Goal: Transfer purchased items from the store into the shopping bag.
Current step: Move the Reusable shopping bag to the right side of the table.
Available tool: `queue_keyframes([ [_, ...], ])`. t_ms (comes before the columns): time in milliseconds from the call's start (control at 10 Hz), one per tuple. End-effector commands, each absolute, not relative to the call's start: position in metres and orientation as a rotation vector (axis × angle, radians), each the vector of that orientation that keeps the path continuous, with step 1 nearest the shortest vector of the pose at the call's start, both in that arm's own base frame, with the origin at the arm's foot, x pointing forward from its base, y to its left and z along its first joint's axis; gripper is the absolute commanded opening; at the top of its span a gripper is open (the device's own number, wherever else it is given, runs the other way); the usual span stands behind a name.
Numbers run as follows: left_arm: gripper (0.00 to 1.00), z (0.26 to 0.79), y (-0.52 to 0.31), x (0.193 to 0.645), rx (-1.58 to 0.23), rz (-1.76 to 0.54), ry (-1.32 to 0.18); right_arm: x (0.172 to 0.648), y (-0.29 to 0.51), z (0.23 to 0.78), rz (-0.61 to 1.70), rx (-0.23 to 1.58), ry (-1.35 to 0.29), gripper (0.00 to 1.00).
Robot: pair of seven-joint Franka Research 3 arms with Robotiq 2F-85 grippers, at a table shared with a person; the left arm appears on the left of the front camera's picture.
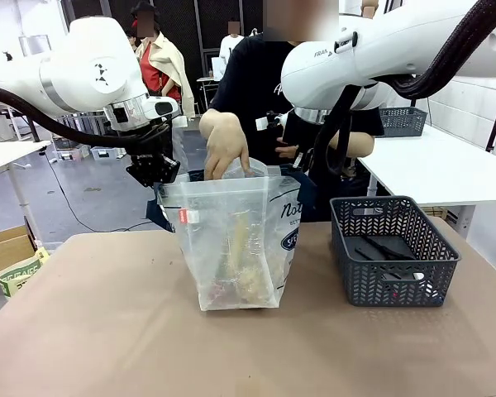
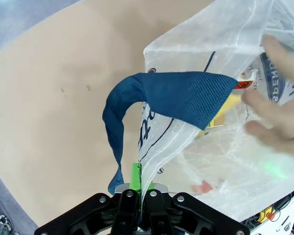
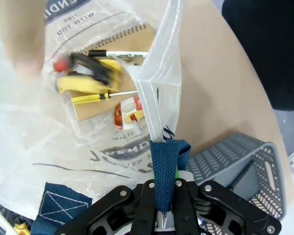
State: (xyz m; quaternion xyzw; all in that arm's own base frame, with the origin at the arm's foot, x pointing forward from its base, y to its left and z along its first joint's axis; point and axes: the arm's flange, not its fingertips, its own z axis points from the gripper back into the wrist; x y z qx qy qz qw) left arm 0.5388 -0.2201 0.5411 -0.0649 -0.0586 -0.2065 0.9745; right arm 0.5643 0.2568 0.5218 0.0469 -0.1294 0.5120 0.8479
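The shopping bag [image 1: 231, 240], translucent with navy lettering and a red tag, stands upright mid-table, held wide at the mouth. My left gripper [image 1: 155, 169] is shut on its left rim; the left wrist view shows the fingers [image 2: 135, 176] pinching the plastic below a curled navy strap [image 2: 176, 95]. My right gripper [image 3: 164, 208] is shut on the other navy strap [image 3: 164, 166] at the right rim. A person's hand [image 1: 223, 145] reaches into the mouth. Inside lie yellow-handled tools [image 3: 88, 83] and a spiral notebook [image 3: 132, 41].
A dark grey mesh basket [image 1: 393, 248] stands right of the bag with dark items in it, also at the right wrist view's corner as the basket [image 3: 235, 166]. The person stands close behind the bag. Bare brown tabletop [image 1: 83, 314] lies to the left and front.
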Motion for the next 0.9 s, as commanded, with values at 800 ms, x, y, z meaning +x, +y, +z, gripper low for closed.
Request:
queue_keyframes([
  [800,0.00,0.5427,-0.2185,0.5395,-0.124,-0.405,-0.127,0.5648,0.2554,0.5219,1.078,0.098,-0.273,0.00],
])
